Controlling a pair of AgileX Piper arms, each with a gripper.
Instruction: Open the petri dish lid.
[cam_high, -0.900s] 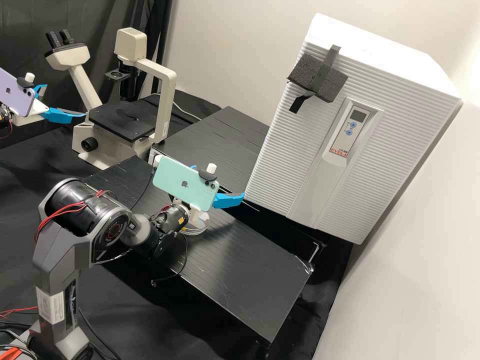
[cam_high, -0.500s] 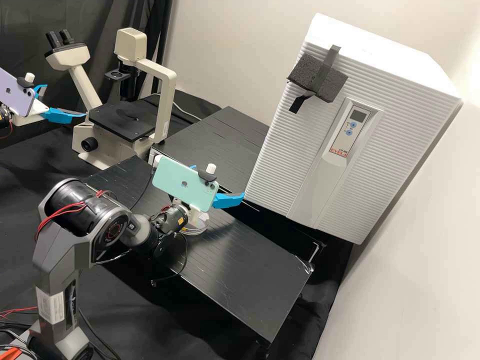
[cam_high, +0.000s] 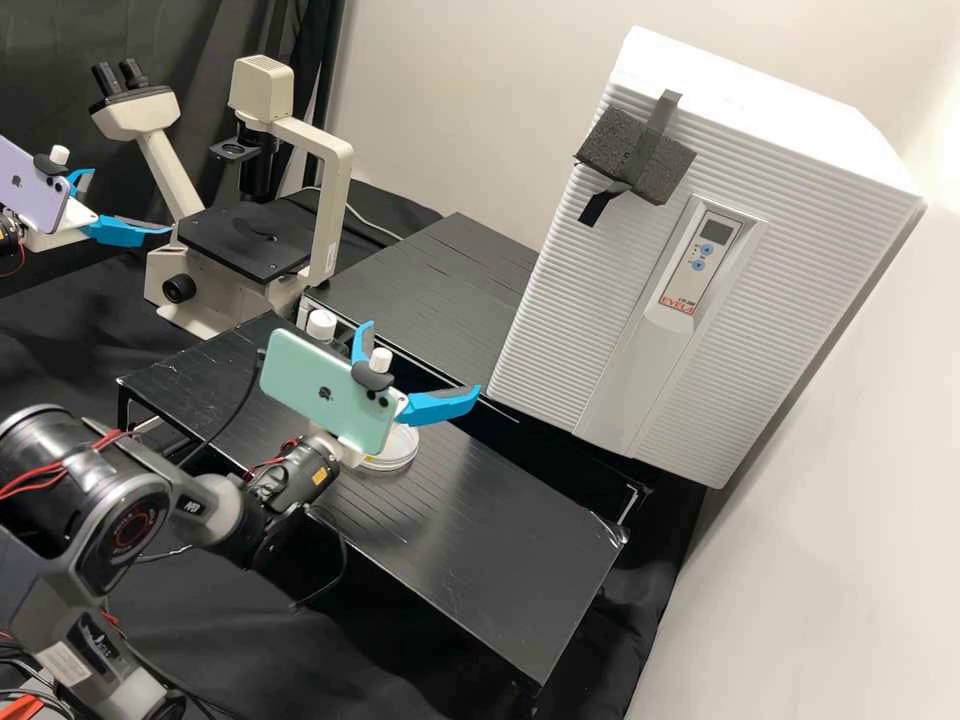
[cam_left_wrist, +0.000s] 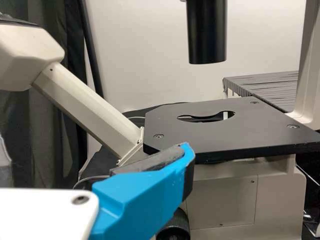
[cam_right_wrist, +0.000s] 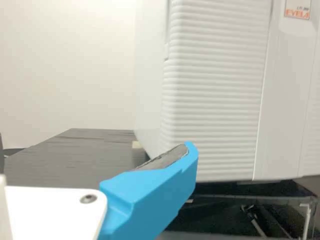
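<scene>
At the high view's upper left, the left gripper (cam_high: 131, 201) stands open beside the microscope, its fingers apart with nothing between them. The right gripper (cam_high: 423, 357), carrying a green phone, hangs over the low black bench, fingers spread wide and empty. Behind and below the phone, a clear round petri dish (cam_high: 398, 452) lies on the bench, partly hidden; whether its lid is on cannot be told. In the left wrist view the left gripper (cam_left_wrist: 95, 154) faces the microscope stage; in the right wrist view the right gripper (cam_right_wrist: 95, 152) faces the white incubator.
The microscope (cam_high: 245, 240) stands at the back left. A large white incubator (cam_high: 680, 260) rises at the back right, near the right gripper's fingers. A white-capped item (cam_high: 322, 323) stands behind the phone. The bench's (cam_high: 500, 540) surface extends right of the dish.
The right arm has drawn back to the left in the high view and its gripper has turned, baring its far finger and more of the dish. The left arm has kept still.
</scene>
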